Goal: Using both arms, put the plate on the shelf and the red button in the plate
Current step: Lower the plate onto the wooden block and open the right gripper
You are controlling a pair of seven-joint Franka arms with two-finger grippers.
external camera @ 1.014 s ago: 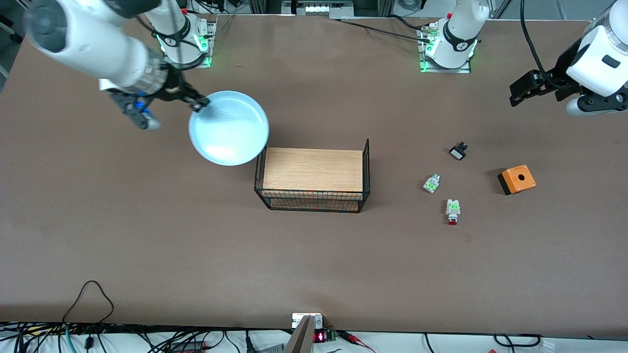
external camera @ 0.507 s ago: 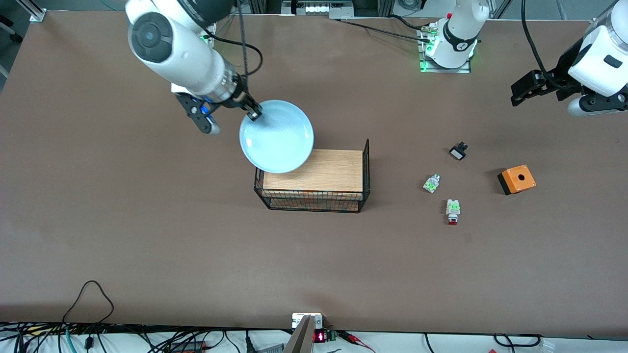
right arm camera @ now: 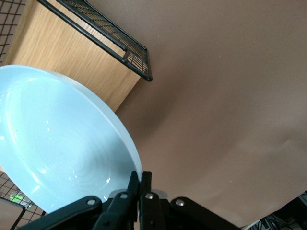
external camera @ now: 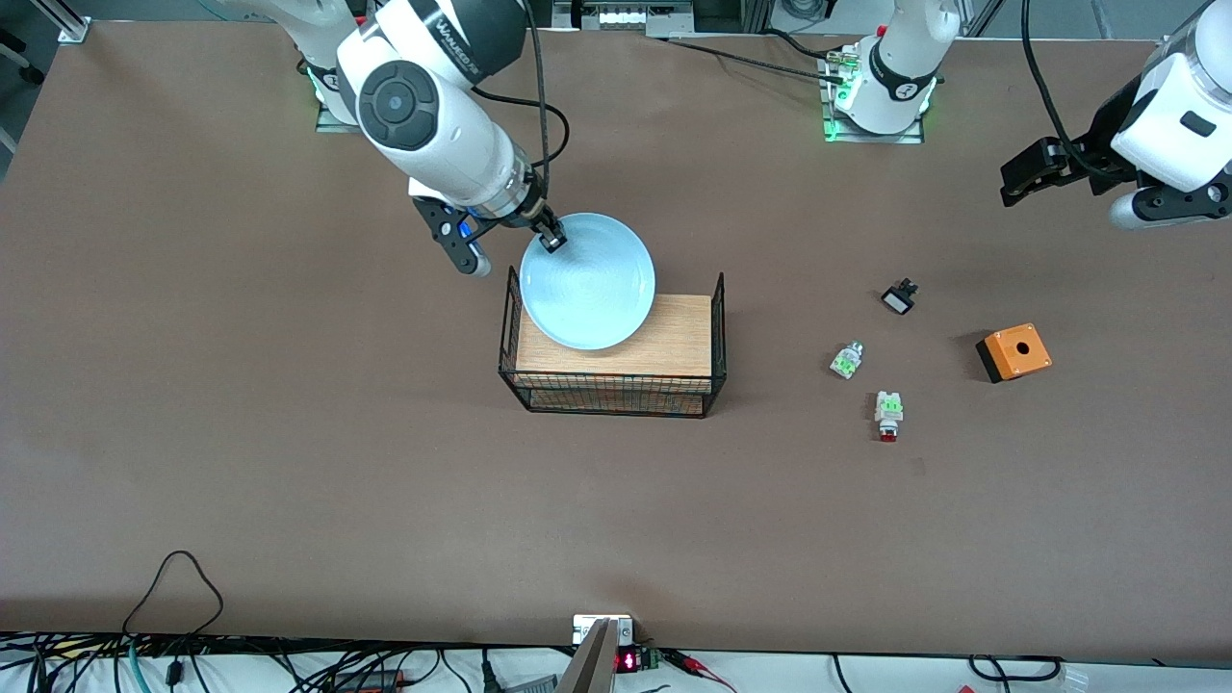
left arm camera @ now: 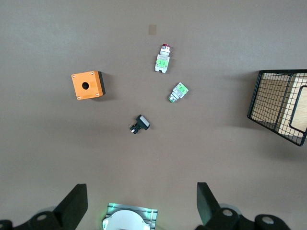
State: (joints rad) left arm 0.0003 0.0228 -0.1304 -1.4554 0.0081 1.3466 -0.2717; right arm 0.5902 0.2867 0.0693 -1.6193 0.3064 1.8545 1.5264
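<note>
My right gripper point(external camera: 551, 240) is shut on the rim of the pale blue plate point(external camera: 588, 280) and holds it over the wire rack point(external camera: 717, 318) with the wooden shelf. In the right wrist view the gripper point(right arm camera: 140, 178) pinches the plate's point(right arm camera: 57, 143) rim. The red button point(external camera: 887, 415), white with a green block and red cap, lies on the table toward the left arm's end; it also shows in the left wrist view point(left arm camera: 162, 60). My left gripper point(external camera: 1022, 178) is open and empty, high over the table's left-arm end, waiting.
An orange box point(external camera: 1013, 352) with a hole, a white-green piece point(external camera: 846, 360) without cap and a black-and-white piece point(external camera: 899, 296) lie near the red button. The left arm's base point(external camera: 881, 91) stands at the table's robot edge.
My right arm has carried the plate from above the bare table toward the left arm's end, so it now hangs over the rack. The left arm has not moved.
</note>
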